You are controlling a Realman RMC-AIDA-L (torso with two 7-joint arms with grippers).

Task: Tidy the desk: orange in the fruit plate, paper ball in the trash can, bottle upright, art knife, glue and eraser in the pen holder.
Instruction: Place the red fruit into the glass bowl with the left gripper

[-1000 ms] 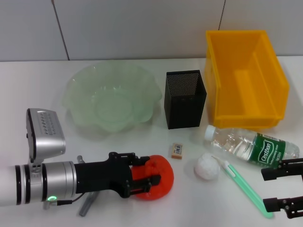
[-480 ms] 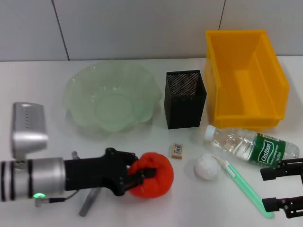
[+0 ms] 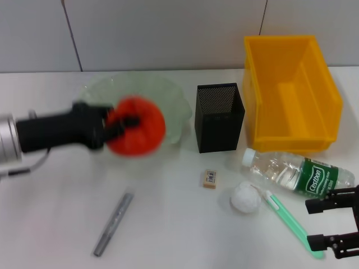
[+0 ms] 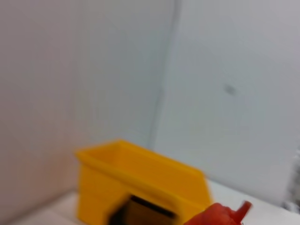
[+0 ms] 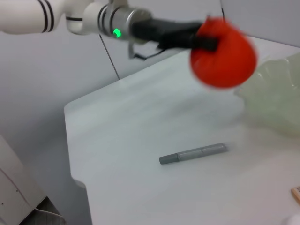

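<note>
Blur smeared the left gripper [image 3: 120, 128] where it clasped the orange [image 3: 136, 125] in the air over the plate [image 3: 174, 103], hiding much of the bowl. Beside the knife at the table's [image 3: 179, 224] near edge, the right gripper [image 3: 336, 222] was cut off, its fingers spread and empty. The glue lay apart in full view.

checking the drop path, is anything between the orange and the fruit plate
Nothing visible. The left pincer holds the orange above the fruit plate, whose bowl looks empty beneath it.
</note>
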